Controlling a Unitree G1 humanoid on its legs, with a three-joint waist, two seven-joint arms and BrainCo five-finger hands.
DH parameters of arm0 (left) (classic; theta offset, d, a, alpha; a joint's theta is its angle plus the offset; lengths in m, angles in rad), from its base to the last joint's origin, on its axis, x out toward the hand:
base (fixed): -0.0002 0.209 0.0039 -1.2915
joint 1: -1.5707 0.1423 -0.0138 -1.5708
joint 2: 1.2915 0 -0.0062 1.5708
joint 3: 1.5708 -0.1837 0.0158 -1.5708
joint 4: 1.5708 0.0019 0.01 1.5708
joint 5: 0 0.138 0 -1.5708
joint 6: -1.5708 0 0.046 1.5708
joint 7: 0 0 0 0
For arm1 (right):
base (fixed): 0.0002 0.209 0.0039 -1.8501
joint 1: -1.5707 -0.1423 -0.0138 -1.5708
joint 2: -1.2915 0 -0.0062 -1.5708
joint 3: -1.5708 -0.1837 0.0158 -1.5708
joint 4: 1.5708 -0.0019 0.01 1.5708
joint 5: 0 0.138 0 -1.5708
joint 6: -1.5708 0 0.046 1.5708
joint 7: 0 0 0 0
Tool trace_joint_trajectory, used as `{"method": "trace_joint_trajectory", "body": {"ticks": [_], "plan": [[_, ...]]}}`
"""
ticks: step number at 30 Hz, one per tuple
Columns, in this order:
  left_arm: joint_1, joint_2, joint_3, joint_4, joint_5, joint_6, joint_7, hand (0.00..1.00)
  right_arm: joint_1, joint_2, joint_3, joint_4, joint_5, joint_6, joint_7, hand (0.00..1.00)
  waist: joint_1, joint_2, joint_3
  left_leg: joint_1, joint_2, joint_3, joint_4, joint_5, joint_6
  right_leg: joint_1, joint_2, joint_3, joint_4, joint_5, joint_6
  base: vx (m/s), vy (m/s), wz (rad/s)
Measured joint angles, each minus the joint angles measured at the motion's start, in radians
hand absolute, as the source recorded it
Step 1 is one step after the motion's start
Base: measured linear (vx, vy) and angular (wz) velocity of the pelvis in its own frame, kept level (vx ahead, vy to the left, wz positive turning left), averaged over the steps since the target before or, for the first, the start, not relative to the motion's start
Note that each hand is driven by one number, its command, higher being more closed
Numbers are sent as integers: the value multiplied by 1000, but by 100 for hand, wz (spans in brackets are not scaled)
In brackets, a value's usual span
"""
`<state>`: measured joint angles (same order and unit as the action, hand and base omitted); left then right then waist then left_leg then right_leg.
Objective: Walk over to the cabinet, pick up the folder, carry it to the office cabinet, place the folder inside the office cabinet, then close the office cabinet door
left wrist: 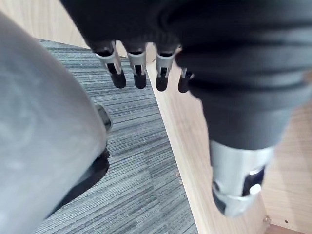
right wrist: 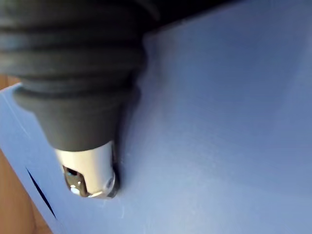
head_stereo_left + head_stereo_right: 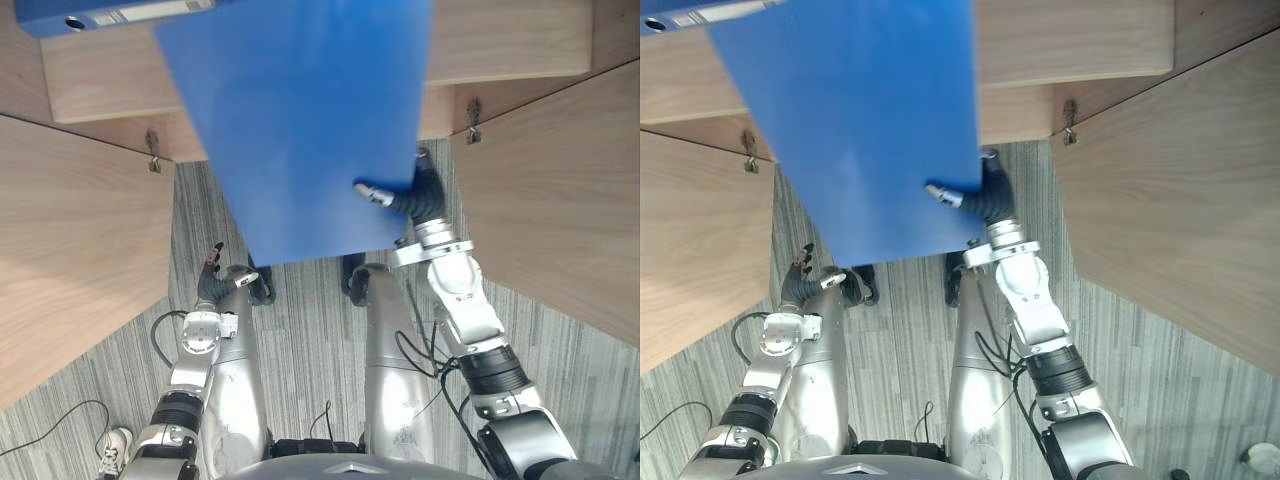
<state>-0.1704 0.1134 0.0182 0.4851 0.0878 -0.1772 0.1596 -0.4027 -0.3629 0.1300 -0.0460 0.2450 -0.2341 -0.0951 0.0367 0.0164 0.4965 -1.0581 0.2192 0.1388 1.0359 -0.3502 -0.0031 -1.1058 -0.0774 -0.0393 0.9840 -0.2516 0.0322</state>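
Seemingly the folder (image 3: 300, 120) is stiff, light and smooth, so it may slip; the right hand (image 3: 420, 195) pinches its near corner, while the left hand (image 3: 213, 278) hangs with straight fingers.

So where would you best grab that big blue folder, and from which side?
By its right edge, near the corner closest to the robot, coming in from the robot's right. The blue folder is a thin, flat, wide slab, so a pinch suits it: thumb on top, fingers presumably underneath, as the right hand has it. That leaves the far end free to head toward the cabinet shelf.
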Motion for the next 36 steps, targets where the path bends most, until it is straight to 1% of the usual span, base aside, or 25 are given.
{"method": "trace_joint_trajectory", "body": {"ticks": [2,4,5,6,9,12,13,15,16,18,20,23,26,27,31,32,36], "plan": [[-3,5,0,-4,-1,-5,-1,0,-33,-7,-39,31,49,-1,-13,100,6,0,0,-14,0,-4,1,3,-1,-13,-1,-5,3,0,-1,6,-37,6],[-5,5,0,-5,-9,-10,-1,0,-115,-18,-90,114,153,-2,-30,100,13,0,0,-24,0,-4,-1,5,-2,-24,-3,-6,3,-1,-1,3,-41,1],[-5,5,0,-5,-9,-13,-1,0,-136,-23,-104,135,175,-2,-40,100,16,0,0,-26,0,-4,-2,5,-2,-26,-3,-7,3,-1,-1,-10,-40,1],[-5,5,0,-5,-13,-19,-1,0,-173,-39,-123,174,216,-3,-58,100,20,0,0,-29,0,-4,-3,5,-2,-28,-4,-8,2,-1,-1,-22,-38,2],[-6,11,0,-6,-35,-24,-1,0,-254,-71,-166,257,314,-3,-78,100,22,0,0,-46,-1,-14,-5,9,-2,-36,-6,-19,-2,-1,-1,-29,-32,5],[-6,23,-1,-5,-63,-29,-1,0,-319,-85,-210,336,374,-3,-100,100,26,0,0,-62,-5,-29,-8,16,-4,-41,-10,-35,-5,-4,-7,-23,-33,10],[-6,23,-1,-5,-64,-29,-1,0,-320,-85,-210,337,376,-3,-100,100,26,0,0,-63,-5,-29,-9,16,-4,-42,-10,-35,-5,-4,-7,-24,-40,7],[-7,22,-3,-9,-69,-32,0,0,-407,-84,-227,430,450,-3,-135,100,33,1,-1,-69,-6,-28,-15,22,-5,-51,-12,-36,-4,-4,-8,-27,-38,4],[-7,22,-3,-9,-70,-32,1,0,-417,-80,-228,436,469,-3,-141,100,34,1,-1,-69,-6,-29,-18,23,-5,-51,-12,-38,-5,-4,-8,-27,-38,5],[-8,23,-10,-7,-86,-28,8,0,-462,-73,-234,456,518,-6,-185,100,34,2,-1,-69,-12,-31,-37,37,-5,-50,-18,-45,-17,-1,-13,-30,-40,12],[-8,22,-13,-7,-87,-26,11,0,-485,-68,-235,457,544,-8,-223,100,32,2,-2,-69,-17,-33,-52,49,-6,-49,-23,-52,-24,1,-17,-37,-43,14],[-8,23,-13,-5,-87,-17,18,0,-515,-30,-237,466,553,-15,-261,100,25,3,-4,-67,-17,-36,-66,60,-11,-47,-22,-57,-34,8,-27,-46,-37,4],[-8,23,-15,0,-87,-4,36,0,-549,-12,-235,505,554,-23,-274,100,21,4,-11,-67,-17,-36,-83,75,-12,-47,-20,-60,-51,19,-31,-59,-28,0],[-11,22,-20,8,-87,4,46,0,-563,3,-234,514,559,-23,-297,100,21,5,-19,-67,-16,-35,-95,83,-13,-48,-18,-61,-62,27,-34,-65,-24,-1],[-13,6,-21,17,-87,19,57,0,-600,47,-232,535,574,-23,-344,100,23,7,-42,-69,-16,-36,-118,100,-14,-47,-16,-69,-88,42,-39,-53,-14,0],[-13,-2,-22,17,-87,19,61,0,-613,62,-233,535,575,-23,-359,100,22,11,-49,-74,-15,-41,-118,101,-14,-47,-16,-75,-91,45,-42,-44,-3,2],[-30,-26,-27,19,-91,27,92,0,-691,116,-256,537,591,-26,-412,100,27,12,-53,-76,-19,-45,-132,112,-17,-48,-18,-80,-100,50,-45,-30,-3,4]]}}
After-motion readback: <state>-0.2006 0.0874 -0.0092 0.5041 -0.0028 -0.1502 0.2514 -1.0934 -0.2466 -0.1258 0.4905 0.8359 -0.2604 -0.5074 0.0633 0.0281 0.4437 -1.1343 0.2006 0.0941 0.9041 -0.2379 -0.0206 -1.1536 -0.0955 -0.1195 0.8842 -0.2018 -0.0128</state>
